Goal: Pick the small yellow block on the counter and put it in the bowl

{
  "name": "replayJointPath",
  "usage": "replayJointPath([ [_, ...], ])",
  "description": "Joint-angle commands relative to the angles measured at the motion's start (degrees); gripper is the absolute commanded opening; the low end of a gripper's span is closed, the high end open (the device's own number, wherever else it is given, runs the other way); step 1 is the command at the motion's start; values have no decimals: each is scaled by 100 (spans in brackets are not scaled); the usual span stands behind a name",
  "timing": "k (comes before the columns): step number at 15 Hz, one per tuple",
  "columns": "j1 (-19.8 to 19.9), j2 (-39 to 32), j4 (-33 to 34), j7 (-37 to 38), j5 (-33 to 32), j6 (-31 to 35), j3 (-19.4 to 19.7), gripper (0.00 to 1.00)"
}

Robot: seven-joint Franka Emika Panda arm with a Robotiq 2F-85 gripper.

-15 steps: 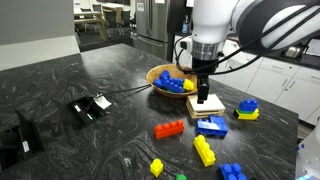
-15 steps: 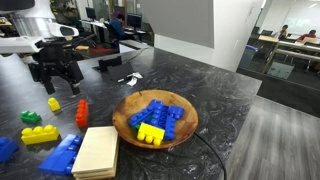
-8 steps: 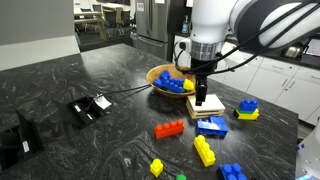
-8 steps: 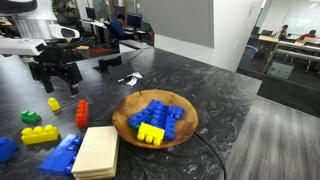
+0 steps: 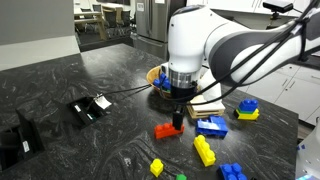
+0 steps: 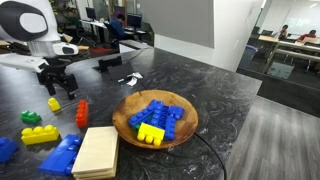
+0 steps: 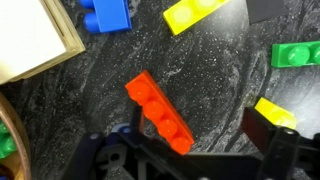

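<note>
No legible text or markings.

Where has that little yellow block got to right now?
In an exterior view the small yellow block lies on the counter, left of the red brick and near the green brick, just under the gripper, well outside the bowl.

A red brick (image 7: 157, 113) lies aslant on the dark streaked counter (image 7: 230, 70), mid-frame. Above and left of it is a blue brick (image 7: 108, 15), with a pale wooden block (image 7: 32, 40) further left. Above and right of it lies a long yellow brick (image 7: 197, 13). A green brick (image 7: 298, 54) sits well to its right. The small yellow block (image 7: 277, 113) is right of it, partly hidden by the gripper's (image 7: 190, 135) blurred right finger (image 7: 272, 145). The jaws stand wide apart, the red brick's lower end between them. Lower left of it, a sliver of the bowl (image 7: 8, 125) shows.
</note>
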State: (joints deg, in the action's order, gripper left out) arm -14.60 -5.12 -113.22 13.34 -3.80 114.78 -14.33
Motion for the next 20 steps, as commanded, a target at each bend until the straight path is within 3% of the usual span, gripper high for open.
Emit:
replayJointPath([
  [1,-93,-87,89,142,-110,-15,6,100],
  [10,-190,-318,320,-18,-269,-87,-35,100],
  [20,-631,-789,625,-2060,-990,310,-385,100],
])
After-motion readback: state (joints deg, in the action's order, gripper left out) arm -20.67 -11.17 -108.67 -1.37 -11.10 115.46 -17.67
